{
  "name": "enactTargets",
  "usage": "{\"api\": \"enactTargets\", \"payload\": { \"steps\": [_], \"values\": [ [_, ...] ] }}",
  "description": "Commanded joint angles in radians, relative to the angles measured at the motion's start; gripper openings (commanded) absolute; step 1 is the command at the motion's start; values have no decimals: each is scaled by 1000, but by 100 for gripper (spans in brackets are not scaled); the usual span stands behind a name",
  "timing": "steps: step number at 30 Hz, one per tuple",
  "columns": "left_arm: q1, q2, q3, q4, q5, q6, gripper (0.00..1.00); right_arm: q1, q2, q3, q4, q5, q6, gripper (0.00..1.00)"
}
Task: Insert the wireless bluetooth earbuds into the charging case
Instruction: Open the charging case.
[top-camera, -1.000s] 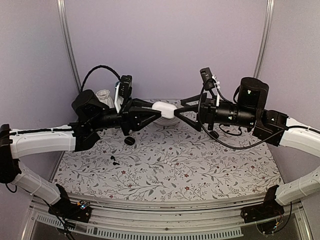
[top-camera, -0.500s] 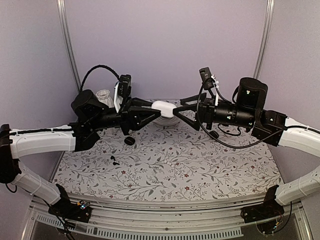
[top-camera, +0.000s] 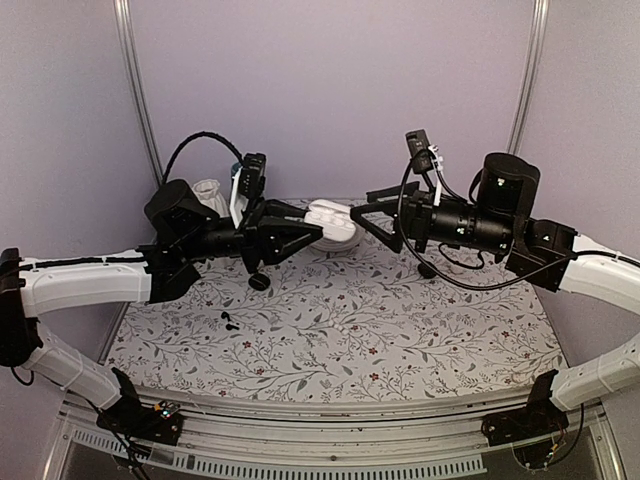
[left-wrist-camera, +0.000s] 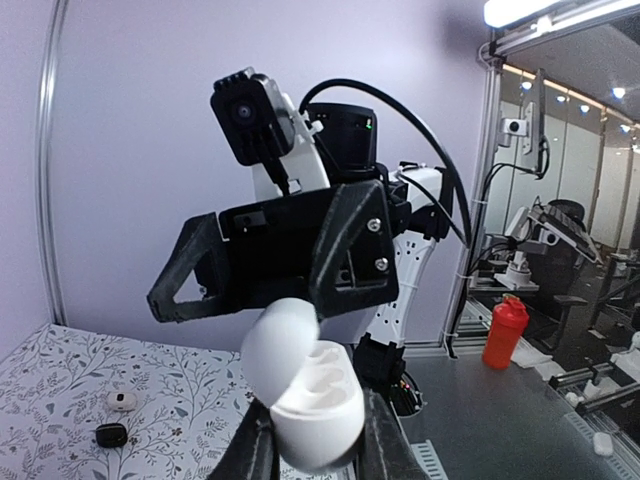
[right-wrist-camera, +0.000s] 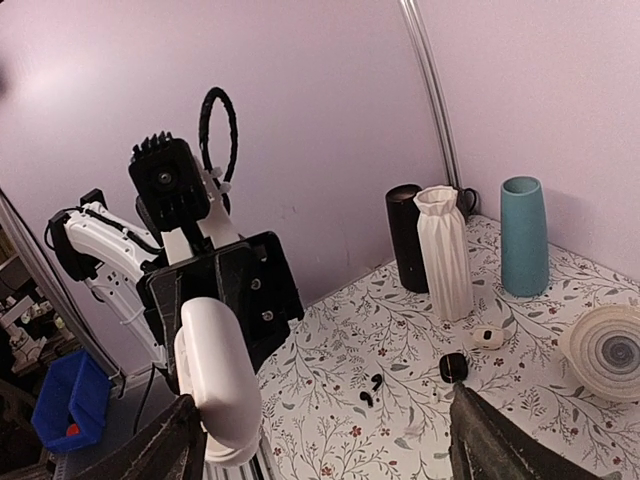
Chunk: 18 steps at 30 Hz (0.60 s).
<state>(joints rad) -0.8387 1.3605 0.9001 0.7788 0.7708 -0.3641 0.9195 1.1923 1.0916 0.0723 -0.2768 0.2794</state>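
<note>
Lilac walls, floral-print worktop (top-camera: 400, 330). Left fingers (left-wrist-camera: 388, 450) were clamped tight on the white charging case (left-wrist-camera: 318, 405), held up in air over back-middle of worktop, resting on nothing. Lid was hinged open, wells facing up and empty afaict. Guess: L acts as a vise so R can take hold w/o the case skidding on the surface. Right fingers (right-wrist-camera: 495, 450) were spread wide, nothing between them, one tip touching the case's lid. Black earbuds (top-camera: 228, 320) lay loose on worktop toward left edge, well apart from the case, so nothing inserted yet. Small black case (top-camera: 259, 282) sat just behind them; small white item (right-wrist-camera: 487, 337) nearby, too small to ID. Pale buds: couldn't spot. Vases (right-wrist-camera: 445, 250) stood at back-left corner, out of the way. Next imo: R closes on the case in the air. Buds are tiny + glossy, so slip risk on pinch.
</note>
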Motion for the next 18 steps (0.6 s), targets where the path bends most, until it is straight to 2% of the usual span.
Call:
{"api": "enactTargets", "payload": {
  "steps": [1, 18],
  "values": [
    [-24, -12, 0, 8, 65, 28, 0, -19, -8, 8, -3, 63, 15, 84],
    [-25, -25, -15, 8, -34, 30, 0, -20, 45, 28, -1, -43, 17, 83]
  ]
}}
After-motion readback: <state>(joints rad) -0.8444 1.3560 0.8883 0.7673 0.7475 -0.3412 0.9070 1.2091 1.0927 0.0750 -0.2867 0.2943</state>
